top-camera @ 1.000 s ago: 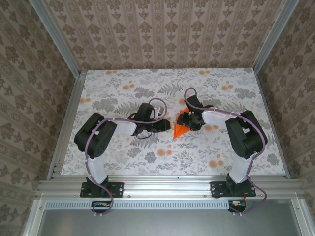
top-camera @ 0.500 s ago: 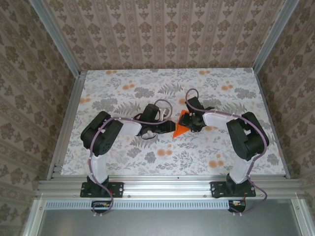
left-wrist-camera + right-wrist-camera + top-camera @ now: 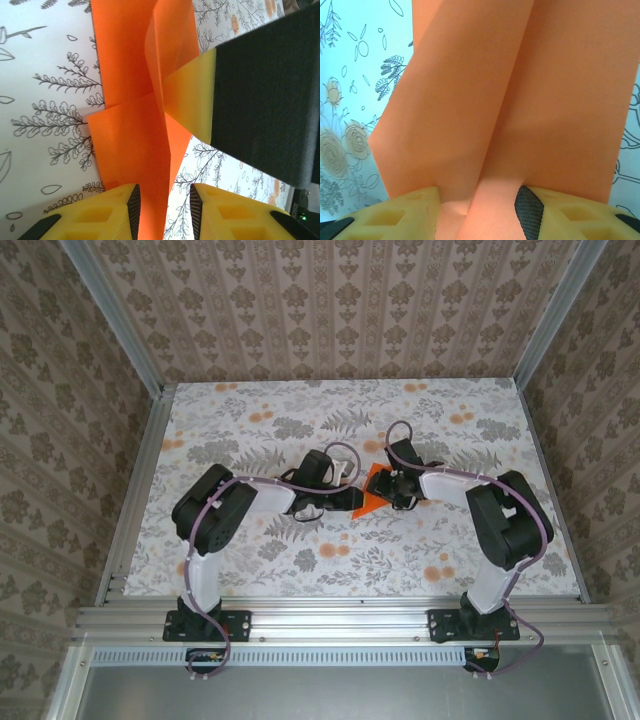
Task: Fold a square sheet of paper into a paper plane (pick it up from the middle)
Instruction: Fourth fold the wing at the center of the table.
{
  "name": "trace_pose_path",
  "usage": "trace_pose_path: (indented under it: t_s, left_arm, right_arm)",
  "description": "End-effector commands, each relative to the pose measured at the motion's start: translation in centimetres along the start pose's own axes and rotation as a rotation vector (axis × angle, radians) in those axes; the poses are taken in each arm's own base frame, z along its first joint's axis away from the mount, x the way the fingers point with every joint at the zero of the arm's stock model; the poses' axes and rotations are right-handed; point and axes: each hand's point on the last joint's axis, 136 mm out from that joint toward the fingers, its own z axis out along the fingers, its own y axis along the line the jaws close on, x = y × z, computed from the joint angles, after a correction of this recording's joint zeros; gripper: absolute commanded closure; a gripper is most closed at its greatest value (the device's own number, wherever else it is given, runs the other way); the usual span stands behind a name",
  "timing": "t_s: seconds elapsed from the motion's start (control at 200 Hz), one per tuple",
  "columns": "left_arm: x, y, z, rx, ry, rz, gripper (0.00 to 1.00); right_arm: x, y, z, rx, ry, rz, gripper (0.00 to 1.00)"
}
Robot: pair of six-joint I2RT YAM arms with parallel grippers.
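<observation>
The bright orange sheet of paper (image 3: 369, 496) lies mid-table, folded to a narrow point with a centre crease and one flap standing up (image 3: 170, 45). My left gripper (image 3: 346, 500) comes in from the left, low over the table. It is open, and the paper's pointed end (image 3: 150, 200) lies between its jaws (image 3: 162, 195), with bare cloth showing beside the right pad. My right gripper (image 3: 393, 488) is at the paper's other end. Its jaws stand apart, open (image 3: 477, 200), and the creased paper (image 3: 520, 90) runs between them. One of its fingers (image 3: 192, 100) touches the raised flap.
The table (image 3: 250, 550) carries a white cloth printed with grey leaves and pale orange flowers. Aluminium rails (image 3: 140, 480) edge it, and patterned walls close in the left, right and back. Both arms reach inward and nearly meet at the middle.
My left arm has swung right, bringing its jaws up to the paper's point. The right gripper has shifted slightly right and its jaws have narrowed a little.
</observation>
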Motion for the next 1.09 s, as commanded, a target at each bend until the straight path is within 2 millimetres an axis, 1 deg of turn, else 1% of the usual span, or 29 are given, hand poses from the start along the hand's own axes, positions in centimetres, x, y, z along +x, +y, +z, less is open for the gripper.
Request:
trace_pose_path:
  t_s: [0.0,0.22,0.3,0.43,0.655,0.865,0.965,1.09]
  left_arm:
    - [0.2,0.4,0.7,-0.028,0.016,0.086,0.66]
    - [0.0,0.8,1.0,-0.07,0.02,0.122,0.67]
    - [-0.4,0.9,1.0,-0.095,0.012,0.147,0.67]
    - [-0.6,1.1,1.0,-0.139,0.003,0.197,0.66]
    - [-0.2,0.6,1.1,-0.138,0.002,0.241,0.61]
    - [0.0,0.7,1.4,-0.16,0.006,0.266,0.61]
    - [0.2,0.7,1.6,-0.17,0.012,0.274,0.63]
    - [0.0,0.6,1.6,-0.169,0.004,0.268,0.72]
  right_arm:
    - [5.2,-6.8,1.2,0.193,0.178,0.084,0.48]
    - [4.4,-4.4,0.3,0.031,0.173,0.089,0.45]
    - [4.3,-3.9,0.0,0.0,0.18,0.09,0.45]
    - [4.3,-3.7,0.0,-0.019,0.191,0.101,0.44]
    - [4.2,-3.8,0.2,-0.019,0.199,0.122,0.43]
    - [4.2,-3.6,0.2,-0.031,0.204,0.129,0.4]
    - [4.2,-3.4,0.1,-0.044,0.206,0.13,0.39]
    - [4.2,-3.3,0.0,-0.055,0.206,0.122,0.37]
